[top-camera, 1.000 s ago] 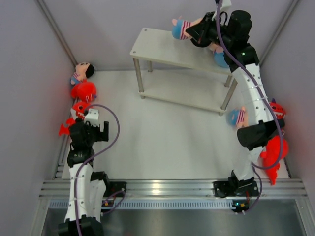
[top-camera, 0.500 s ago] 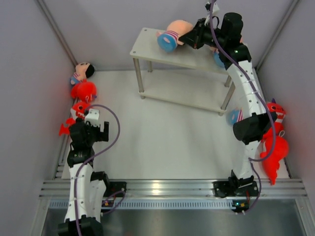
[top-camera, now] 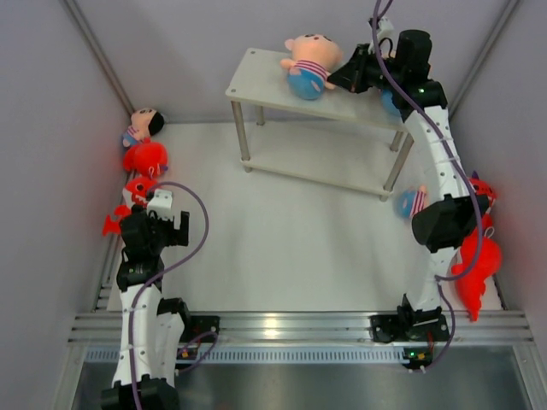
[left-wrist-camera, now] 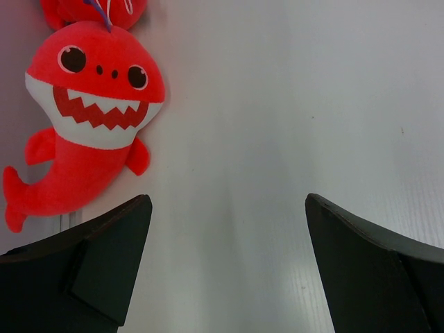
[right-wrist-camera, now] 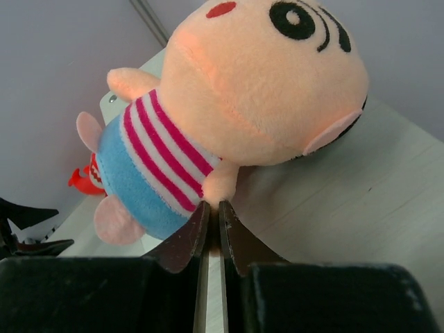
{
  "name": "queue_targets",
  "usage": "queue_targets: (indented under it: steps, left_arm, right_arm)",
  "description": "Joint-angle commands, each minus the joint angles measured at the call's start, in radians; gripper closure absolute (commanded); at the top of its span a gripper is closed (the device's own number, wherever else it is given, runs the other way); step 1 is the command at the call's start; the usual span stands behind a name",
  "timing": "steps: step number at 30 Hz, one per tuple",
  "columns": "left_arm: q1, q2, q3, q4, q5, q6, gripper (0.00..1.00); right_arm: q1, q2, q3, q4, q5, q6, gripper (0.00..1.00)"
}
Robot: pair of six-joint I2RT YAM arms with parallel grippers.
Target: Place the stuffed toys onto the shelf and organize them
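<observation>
My right gripper (right-wrist-camera: 214, 206), jaws pressed shut at an arm of the doll (right-wrist-camera: 243, 90), is risking snagging and dragging it off the far-edge shelf (right-wrist-camera: 361, 201).

peach doll (right-wrist-camera: 229, 104) pink-striped shirt, red shark (left-wrist-camera: 87, 132)

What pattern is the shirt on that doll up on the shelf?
Pink-and-white stripes on the doll; clearest in the right wrist view.

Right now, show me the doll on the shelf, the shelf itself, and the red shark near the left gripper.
doll (top-camera: 313, 68): top external view, striped shirt.
shelf (top-camera: 261, 81): top external view, bare left end of top board.
red shark (left-wrist-camera: 94, 114): left wrist view, white toothy mouth.
</observation>
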Motion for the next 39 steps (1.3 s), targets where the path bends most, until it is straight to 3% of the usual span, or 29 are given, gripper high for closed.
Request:
queue_targets:
  steps: [1, 7, 10, 12, 17, 25, 28, 32, 34, 39]
  left_arm:
    - [-0.002, -0.011, -0.003, 0.036, 0.014, 0.01, 0.01]
    - [-0.002, -0.009, -0.003, 0.036, 0.019, 0.01, 0.01]
    - [-0.002, -0.009, -0.005, 0.036, 0.019, 0.008, 0.02]
    - [-0.002, -0.008, -0.005, 0.036, 0.02, 0.008, 0.02]
    - [-0.002, -0.008, -0.008, 0.036, 0.03, 0.01, 0.01]
    - [-0.002, -0.006, -0.008, 0.036, 0.028, 0.008, 0.01]
    - [-0.002, -0.008, -0.008, 0.036, 0.027, 0.01, 0.01]
    - [-0.003, -0.008, -0.008, 0.036, 0.03, 0.01, 0.01]
    - [-0.003, -0.011, -0.008, 0.037, 0.033, 0.01, 0.01]
    - [-0.008, -0.012, -0.009, 0.036, 0.036, 0.01, 0.02]
  right_arm:
    - [-0.005, -0.058, 0.01, -0.004, 0.033, -0.019, 0.92]
    - [-0.013, -0.078, 0.015, 0.028, 0.047, 0.001, 0.86]
    - [-0.017, -0.089, 0.015, 0.042, 0.046, 0.007, 0.75]
    - [-0.017, -0.1, 0.015, 0.055, 0.036, 0.018, 0.61]
    - [-0.016, -0.114, 0.021, 0.094, -0.003, 0.066, 0.43]
    - [-0.014, -0.215, 0.016, 0.198, -0.002, 0.159, 0.32]
    - [-0.016, -0.32, -0.036, 0.174, 0.094, 0.129, 0.3]
    - [-0.039, -0.483, -0.154, 0.002, 0.42, 0.024, 0.22]
    - [-0.081, -0.531, -0.206, -0.056, 0.499, 0.004, 0.19]
    - [-0.281, -0.473, -0.22, -0.205, 0.442, 0.015, 0.17]
